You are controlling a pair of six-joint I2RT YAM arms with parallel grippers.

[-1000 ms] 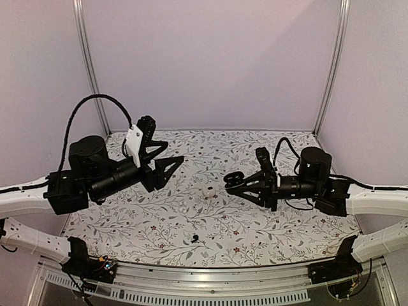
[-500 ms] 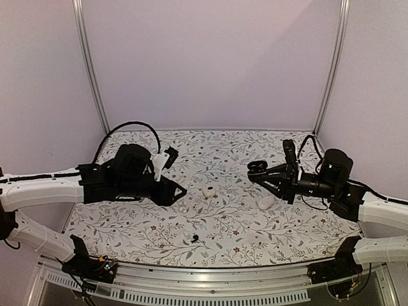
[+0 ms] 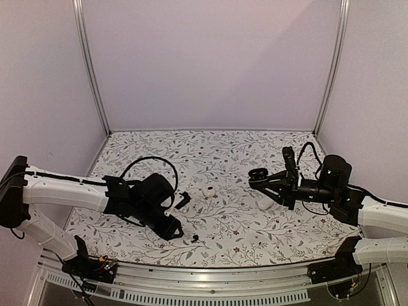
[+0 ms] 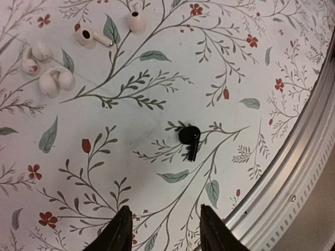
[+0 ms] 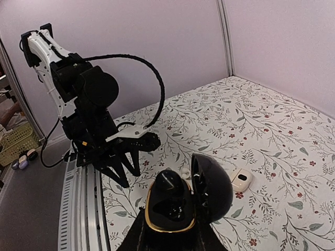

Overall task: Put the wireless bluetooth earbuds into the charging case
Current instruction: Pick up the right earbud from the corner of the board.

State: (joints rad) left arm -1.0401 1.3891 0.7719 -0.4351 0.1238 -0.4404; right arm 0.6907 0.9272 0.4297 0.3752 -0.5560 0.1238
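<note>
Of your left tool you get only two fingertips at the bottom edge of the left wrist view. The rest is cut off. They stand apart with nothing between them, above the floral worktop. A black earbud lies alone near frame centre, just above those tips. In the overhead view it is barely a speck.

At the upper left of the wrist view lie two white earbuds. Beside them are rounded white pieces, too soft to name. A metal rail cuts across the lower right corner.

Your right tool is clamped on the open black charging case, held above the worktop. Its fingers are mostly hidden behind the case, and you cannot tell what sits in its glossy wells. A white case lies on the worktop to its right, and the left arm fills the left of that view.
</note>
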